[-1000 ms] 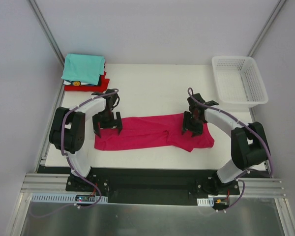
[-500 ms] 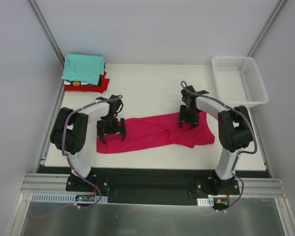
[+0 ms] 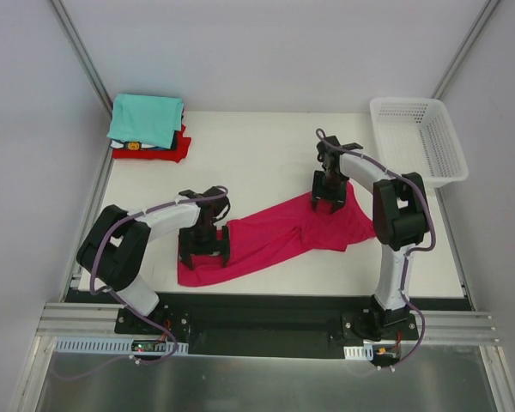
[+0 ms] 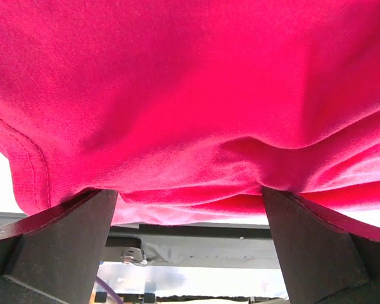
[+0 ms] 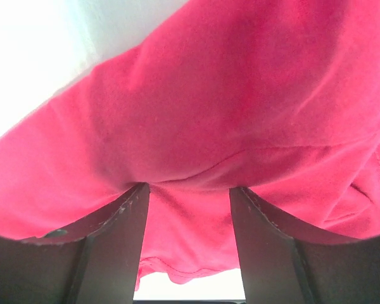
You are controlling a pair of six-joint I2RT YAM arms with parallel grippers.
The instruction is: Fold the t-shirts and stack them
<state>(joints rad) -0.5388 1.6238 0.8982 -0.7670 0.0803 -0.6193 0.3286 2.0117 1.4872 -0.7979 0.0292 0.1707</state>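
The magenta-pink t-shirt (image 3: 275,236) lies bunched in a long diagonal band, from near the front edge at the left up to the right. My left gripper (image 3: 205,254) stands open on its near-left end, with both fingertips pressed into the cloth (image 4: 190,95). My right gripper (image 3: 328,202) is open too, its fingers planted on the shirt's far-right part (image 5: 240,107). Neither gripper pinches any cloth. At the far left corner sits a stack of folded t-shirts, a teal one (image 3: 146,118) on top and a red one (image 3: 177,148) under it.
A white mesh basket (image 3: 416,142) stands at the far right corner of the white table (image 3: 257,146). Grey walls close in the sides. A black rail and a metal frame run just past the near table edge (image 4: 196,237).
My left gripper slid nearer and to the right, dragging the shirt's left end toward the front edge. My right gripper moved farther back. The shirt went from level to diagonal.
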